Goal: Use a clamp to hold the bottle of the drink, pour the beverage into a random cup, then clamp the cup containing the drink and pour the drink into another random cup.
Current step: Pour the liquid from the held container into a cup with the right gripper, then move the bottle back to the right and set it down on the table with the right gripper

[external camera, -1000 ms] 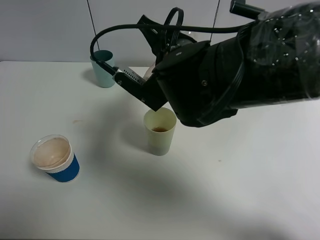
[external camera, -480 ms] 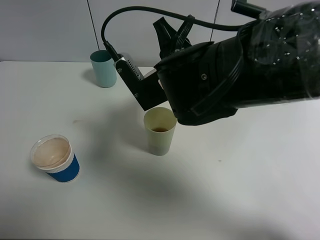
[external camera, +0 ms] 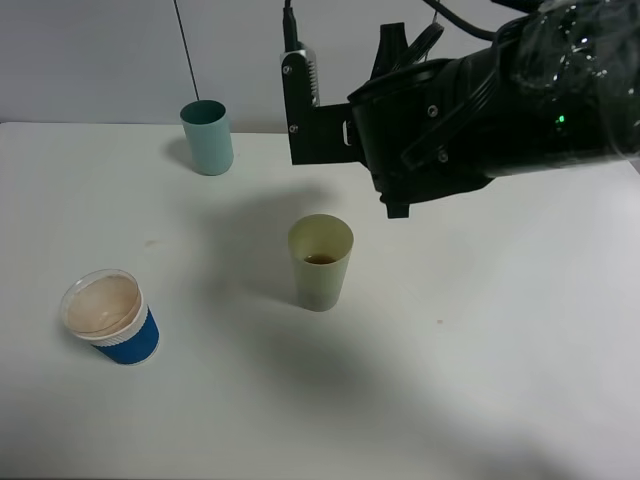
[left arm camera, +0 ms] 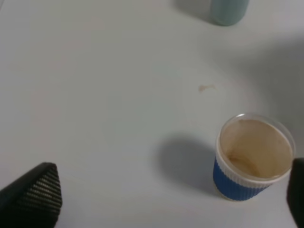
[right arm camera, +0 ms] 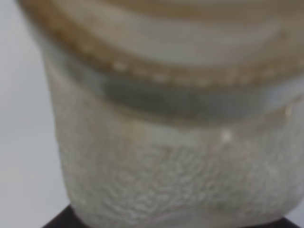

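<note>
The bottle (right arm camera: pixel 171 142), translucent and brown-stained, fills the right wrist view, and my right gripper (external camera: pixel 386 130) is shut on it. From the high camera the bottle is hidden behind the bulky black right arm, which hangs above and behind the pale yellow-green cup (external camera: pixel 320 264). That cup stands upright mid-table with a little brown beverage (external camera: pixel 320 259) at its bottom. The teal cup (external camera: pixel 207 137) stands at the back left and also appears as the teal cup (left arm camera: pixel 229 9) in the left wrist view. My left gripper (left arm camera: pixel 171 190) is open over bare table, holding nothing.
A squat blue-sleeved white cup (external camera: pixel 110 318) with a brown-stained inside stands at the front left; the left wrist view shows this blue-sleeved cup (left arm camera: pixel 251 159) close to one fingertip. A small stain (left arm camera: pixel 206 88) marks the white table (external camera: pixel 480 380).
The right arm has dipped and swung back from over the yellow-green cup, its gripper end turning upward. The cups and the left gripper have not moved.
</note>
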Available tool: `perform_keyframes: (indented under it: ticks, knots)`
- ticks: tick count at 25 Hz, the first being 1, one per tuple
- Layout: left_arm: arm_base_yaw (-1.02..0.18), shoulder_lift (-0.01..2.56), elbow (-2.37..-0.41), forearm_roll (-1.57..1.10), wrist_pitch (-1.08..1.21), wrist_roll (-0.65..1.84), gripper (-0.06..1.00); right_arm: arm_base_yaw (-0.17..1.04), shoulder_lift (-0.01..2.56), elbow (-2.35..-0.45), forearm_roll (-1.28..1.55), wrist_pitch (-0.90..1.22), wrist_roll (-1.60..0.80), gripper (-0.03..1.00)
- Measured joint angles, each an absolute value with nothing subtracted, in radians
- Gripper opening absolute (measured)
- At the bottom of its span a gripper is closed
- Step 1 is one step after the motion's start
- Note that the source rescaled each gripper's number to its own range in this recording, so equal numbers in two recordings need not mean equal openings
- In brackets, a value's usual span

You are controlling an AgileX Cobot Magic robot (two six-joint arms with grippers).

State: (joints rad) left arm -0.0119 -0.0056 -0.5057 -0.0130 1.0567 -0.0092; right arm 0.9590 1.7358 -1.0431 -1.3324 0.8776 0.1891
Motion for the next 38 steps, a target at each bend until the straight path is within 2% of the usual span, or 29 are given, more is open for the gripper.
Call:
perform_keyframes:
  ticks: [11,25,38]
  knots:
    - [-0.012,-0.006,-0.506,-0.013,1.057,-0.009,0.87,0.834,1.736,-1.043,-1.230,0.715,0.402,0.00]
    - [-0.012,-0.006,-0.506,-0.013,1.057,-0.009,0.87,0.628,1.736,-1.043,-0.975,0.460,0.404,0.00]
    - [-0.012,-0.006,-0.506,-0.013,1.057,-0.009,0.87,0.479,1.736,-1.043,-0.830,0.338,0.327,0.00]
